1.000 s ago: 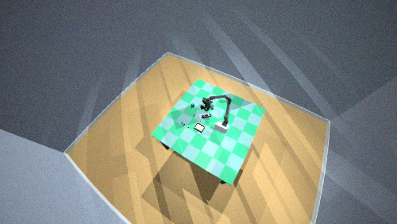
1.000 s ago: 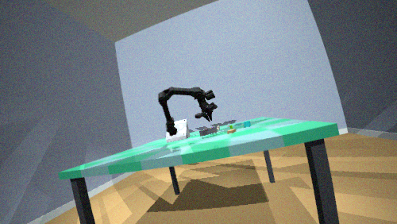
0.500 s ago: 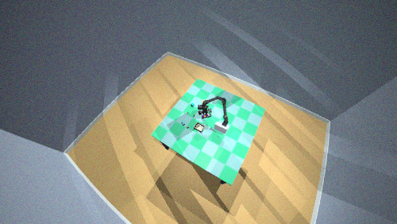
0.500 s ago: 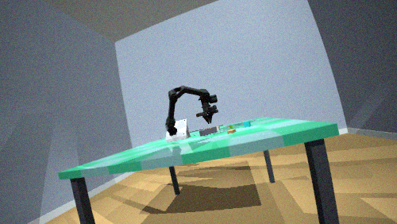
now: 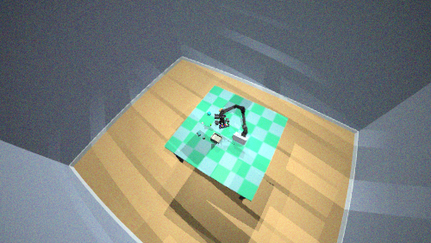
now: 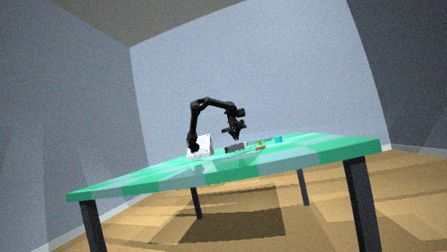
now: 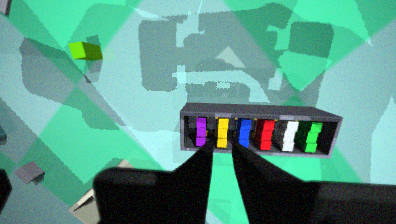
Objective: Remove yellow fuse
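The dark grey fuse block [image 7: 260, 110] [image 6: 235, 147] lies on the checkered table and holds a row of fuses: purple, yellow, blue, red, white, green. The yellow fuse [image 7: 223, 131] sits upright in its slot, second from the left. My gripper [image 7: 222, 147] [image 6: 233, 130] [image 5: 221, 119] hangs above the block, over the yellow fuse. Its fingers stand a narrow gap apart with nothing between them, clear of the block. A corner of the tan tray [image 7: 83, 207] [image 5: 216, 138] shows in the wrist view, to the left below the gripper.
A lime green cube [image 7: 85, 50] lies to the far left of the block. A small grey piece [image 7: 31, 171] lies near the tray. A cyan cube [image 5: 209, 113] [image 6: 278, 138] stands further off. The arm's white base [image 5: 240, 138] [image 6: 199, 147] stands on the table.
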You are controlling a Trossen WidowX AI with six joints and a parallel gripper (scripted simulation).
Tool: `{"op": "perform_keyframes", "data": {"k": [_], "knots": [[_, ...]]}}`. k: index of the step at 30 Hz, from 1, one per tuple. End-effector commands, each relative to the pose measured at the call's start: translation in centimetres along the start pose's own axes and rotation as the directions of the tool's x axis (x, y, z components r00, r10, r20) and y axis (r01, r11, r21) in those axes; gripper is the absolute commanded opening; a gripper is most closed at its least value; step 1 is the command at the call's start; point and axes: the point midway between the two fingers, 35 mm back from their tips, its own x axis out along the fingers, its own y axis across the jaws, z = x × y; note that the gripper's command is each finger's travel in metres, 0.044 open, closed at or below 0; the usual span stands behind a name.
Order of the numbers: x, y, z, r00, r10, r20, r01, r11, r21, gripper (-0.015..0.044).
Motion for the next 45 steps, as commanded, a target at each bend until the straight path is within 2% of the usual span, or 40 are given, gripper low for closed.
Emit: {"op": "perform_keyframes", "data": {"k": [1,45], "knots": [[0.7,-0.2,-0.1,1.000,-0.010,0.003,0.010,1.000,-0.009,0.0074],[3.2,-0.3,0.0,1.000,-0.011,0.004,0.011,1.000,-0.009,0.0074]]}}
